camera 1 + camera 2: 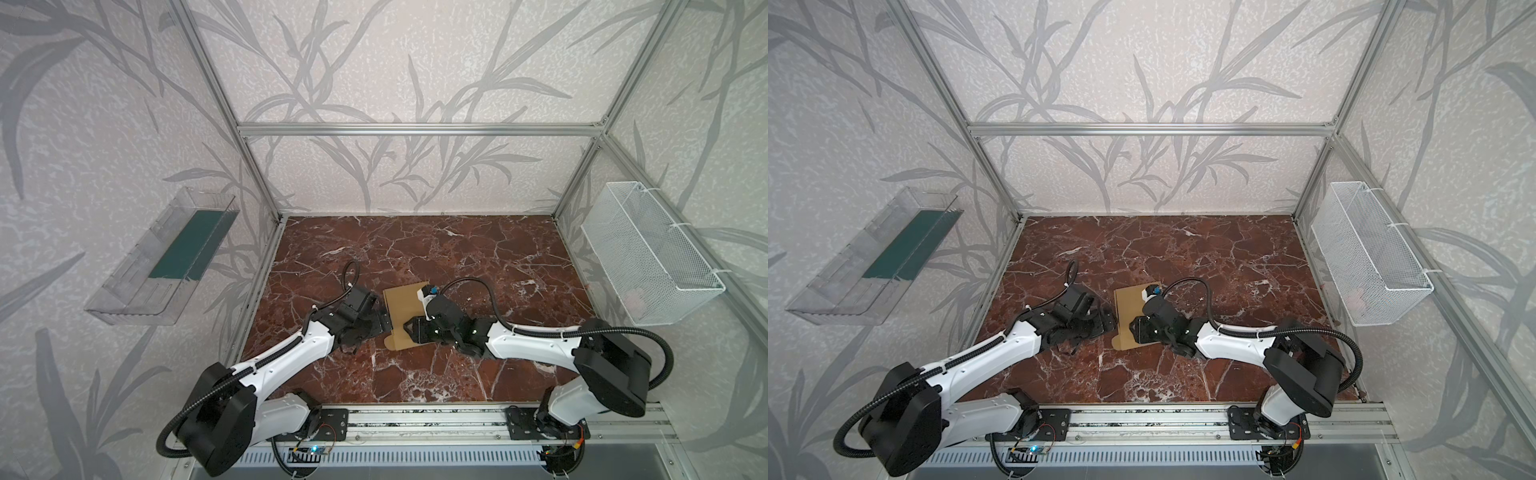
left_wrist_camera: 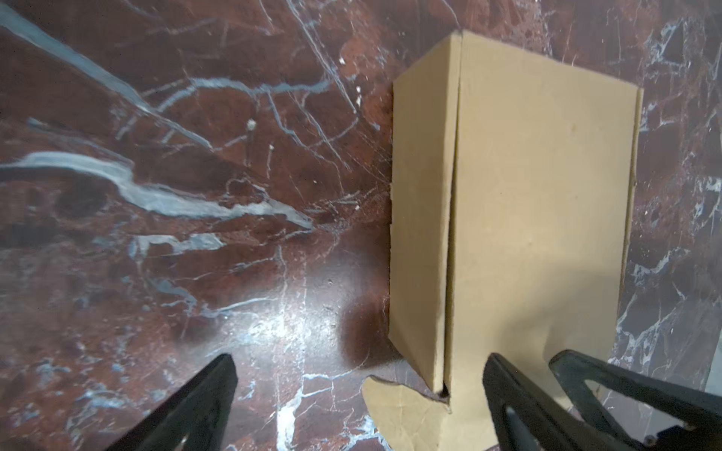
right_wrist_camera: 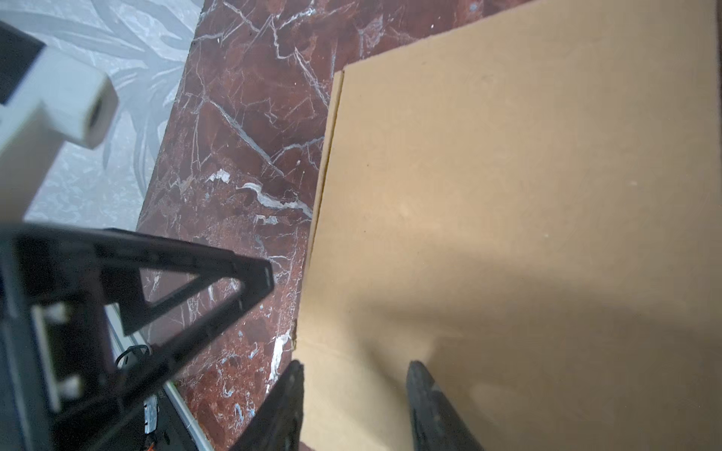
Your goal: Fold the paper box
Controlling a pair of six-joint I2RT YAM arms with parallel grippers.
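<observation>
Tan paper box [image 1: 405,307] lying flat, mesh basket [image 1: 648,249] — perhaps something pinkish inside

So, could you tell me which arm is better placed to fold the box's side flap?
Probably the left: the left gripper is wide open at the paper box's edge, jaws flanking the side flap and rounded tab. The right gripper sits over the top panel.

The paper box [image 1: 401,307] lies mid-way across the table [image 1: 498,257], with the left gripper [image 1: 384,323] at its left edge and the right gripper [image 1: 410,329] over its near part. A tray [image 1: 137,299] hangs on the left wall and a basket [image 1: 648,249] on the right.
</observation>
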